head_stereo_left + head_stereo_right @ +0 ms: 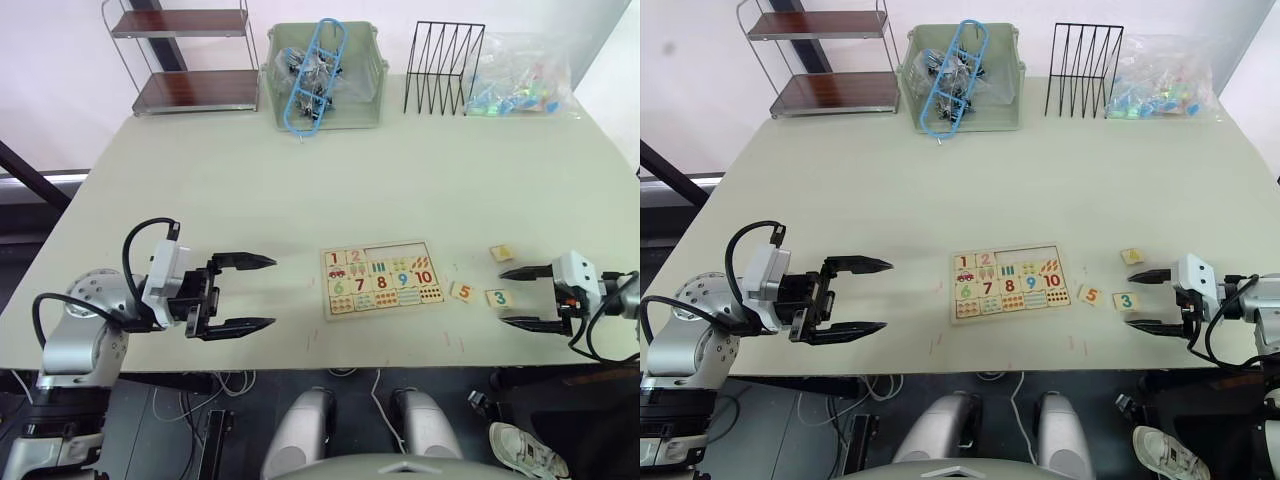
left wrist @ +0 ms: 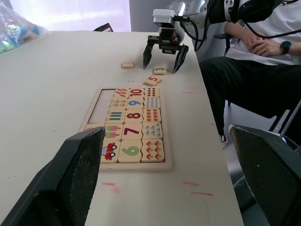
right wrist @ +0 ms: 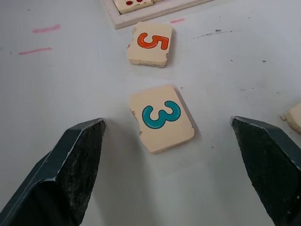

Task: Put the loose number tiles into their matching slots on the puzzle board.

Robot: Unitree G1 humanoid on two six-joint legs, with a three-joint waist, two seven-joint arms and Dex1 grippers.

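1. Head view: your right gripper [image 1: 522, 296], jaws wide, faces the 3 tile [image 1: 498, 297]; left gripper [image 1: 240, 293] is wide, empty.
2. Right wrist view: the 5 tile [image 3: 149, 44] lies near; a skewed approach could nudge it.

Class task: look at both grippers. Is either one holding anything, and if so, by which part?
Nothing is held. The left gripper is open above bare table; the right gripper is open around the 3 tile, without touching it.

Head views overlook table [image 1: 300, 200]; wrist views sit low.
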